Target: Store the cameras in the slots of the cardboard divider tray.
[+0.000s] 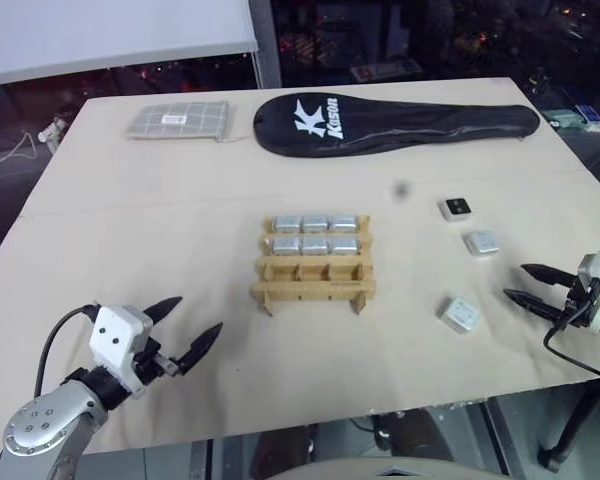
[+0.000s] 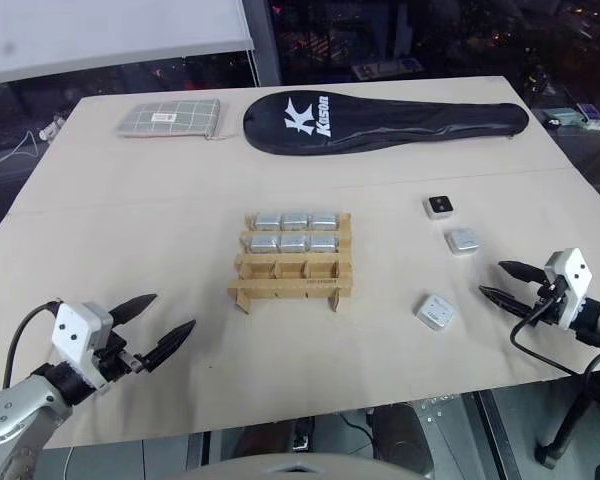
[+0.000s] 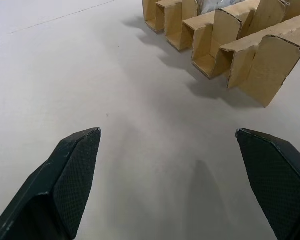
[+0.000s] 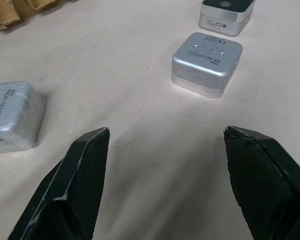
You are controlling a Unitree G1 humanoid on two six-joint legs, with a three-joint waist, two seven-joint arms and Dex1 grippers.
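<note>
Cardboard divider tray (image 1: 313, 262) sits mid-tabletop (image 1: 180, 230), tan, three stepped rows of three slots. Far row and middle row each hold three silver-grey cameras (image 1: 315, 233); near row's three slots stand empty. Three loose cameras lie on the tabletop to the tray's right, well apart from it: one with a black square on its white face (image 1: 456, 208) farthest back, a silver one (image 1: 481, 242) just nearer, and a third (image 1: 461, 314) nearest the front edge. In the right wrist view the silver camera (image 4: 206, 62) reads "REALSENSE" with a CE mark, and the nearer one (image 4: 12, 116) shows the same word along its top. Left hand (image 1: 192, 327) hovers low over the front left of the tabletop, fingers (image 3: 72, 170) spread wide apart and empty, pointing toward the tray's near left corner. Right hand (image 1: 525, 284) hangs at the tabletop's right edge, fingers (image 4: 85, 175) apart and holding nothing, aimed leftward at the loose cameras. At the back lie a long black racket cover (image 1: 390, 122) lettered "Kason" in white with a large K, and a flat grey checked pouch (image 1: 178, 120) carrying a small white label, too small to read.
</note>
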